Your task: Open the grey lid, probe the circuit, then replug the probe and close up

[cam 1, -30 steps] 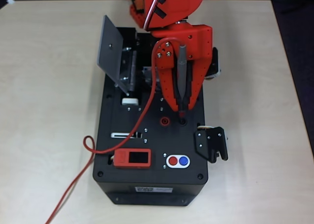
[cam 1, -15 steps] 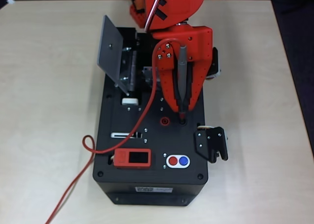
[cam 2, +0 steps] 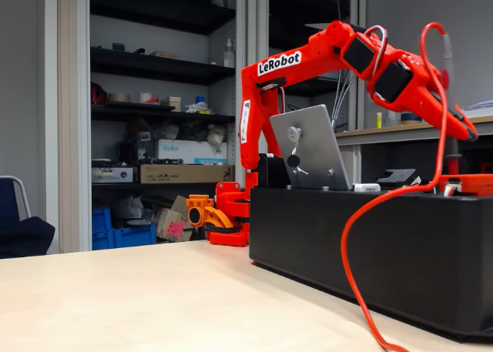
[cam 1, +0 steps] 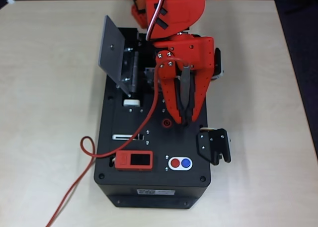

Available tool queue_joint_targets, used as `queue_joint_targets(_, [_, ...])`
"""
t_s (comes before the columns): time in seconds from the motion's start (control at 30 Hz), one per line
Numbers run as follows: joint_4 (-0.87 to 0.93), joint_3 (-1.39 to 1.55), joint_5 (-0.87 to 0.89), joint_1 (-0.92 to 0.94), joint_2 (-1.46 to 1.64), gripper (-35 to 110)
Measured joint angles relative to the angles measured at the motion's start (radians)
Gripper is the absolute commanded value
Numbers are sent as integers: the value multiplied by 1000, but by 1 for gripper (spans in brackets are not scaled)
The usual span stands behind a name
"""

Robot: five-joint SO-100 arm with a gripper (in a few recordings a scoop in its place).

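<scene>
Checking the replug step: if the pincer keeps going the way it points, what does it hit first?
Most likely the black box's top panel, at the socket beside the red jack; the pincer points down with the probe. Depth is unclear.

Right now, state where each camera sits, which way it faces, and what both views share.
Overhead view: above the table, facing down at a slant on the black box; shows the red arm and its gripper, jaws shut on the probe.
Fixed view: low at table level, facing the box's side; shows the whole arm.
Shared: raised grey lid, red cable.
</scene>
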Motion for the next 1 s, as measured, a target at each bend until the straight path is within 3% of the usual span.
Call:
queue_joint_targets(0.2, [-126,94,0,-5,2,0])
queue_joint_targets(0.8, [-212,239,9,-18,63,0])
queue_joint_targets(1.0, [-233,253,2,-20,67,9])
